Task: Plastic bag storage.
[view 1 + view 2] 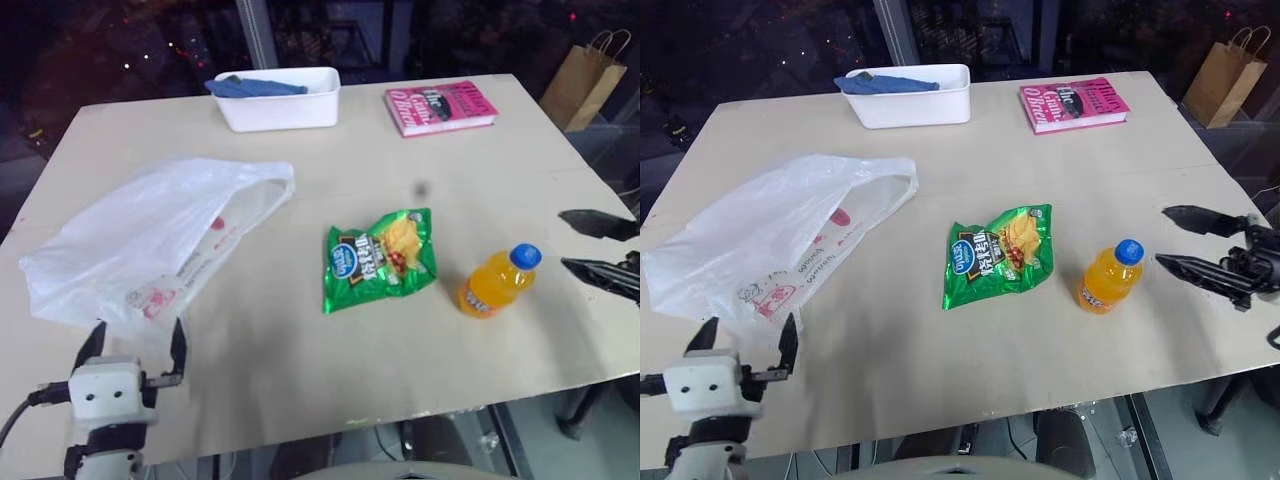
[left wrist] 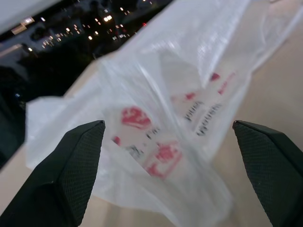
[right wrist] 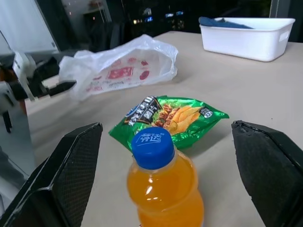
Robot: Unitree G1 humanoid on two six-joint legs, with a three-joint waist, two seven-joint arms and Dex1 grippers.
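Plastic bag (image 1: 150, 240), thin translucent white, red-printed, lay flat on the beige table's (image 1: 300, 370) left side, ungripped; left gripper (image 1: 135, 350) gaped just before it, apparently for grasping; right gripper (image 1: 1190, 242) gaped beside orange bottle (image 1: 1108, 277).

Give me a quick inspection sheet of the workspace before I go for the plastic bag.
Surface: light table, flat, no spills seen.
Job's things: plastic bag lies flat on the table's left side, red print up, not held.
Clutter: green chips packet at the middle; orange drink bottle upright to its right; pink book and white bin with something blue in it at the far edge.
Grippers: left gripper open, at the bag's near end; right gripper open, beside the bottle, apart from it.
Cables: a black one at the left wrist.
Surroundings: brown paper bag beyond the table's far right corner; dark background.
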